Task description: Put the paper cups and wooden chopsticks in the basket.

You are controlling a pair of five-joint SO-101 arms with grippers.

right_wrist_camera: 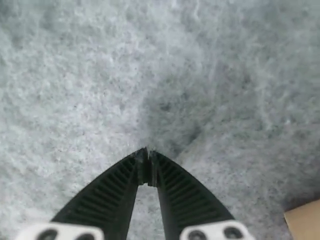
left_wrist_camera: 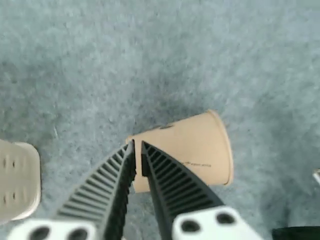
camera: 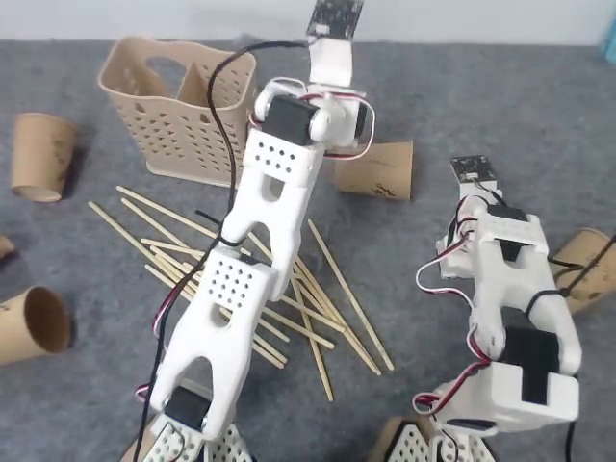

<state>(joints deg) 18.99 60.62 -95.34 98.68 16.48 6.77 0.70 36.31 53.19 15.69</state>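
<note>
A paper cup [left_wrist_camera: 195, 150] lies on its side on the grey carpet, and my left gripper [left_wrist_camera: 137, 147] hangs shut just over its base end, holding nothing. The same cup [camera: 375, 170] lies right of the beige basket [camera: 183, 106]. More cups lie at the left [camera: 43, 154], the lower left [camera: 34, 322] and the far right [camera: 587, 265]. Wooden chopsticks [camera: 241, 279] are scattered under the left arm [camera: 250, 250]. My right gripper [right_wrist_camera: 148, 153] is shut over bare carpet, with a cup's edge [right_wrist_camera: 305, 222] off to one side.
The right arm [camera: 510, 298] stays folded at the right side, close to the far-right cup. The basket's corner [left_wrist_camera: 17, 180] is near the left gripper. Open carpet lies between the middle cup and the right arm.
</note>
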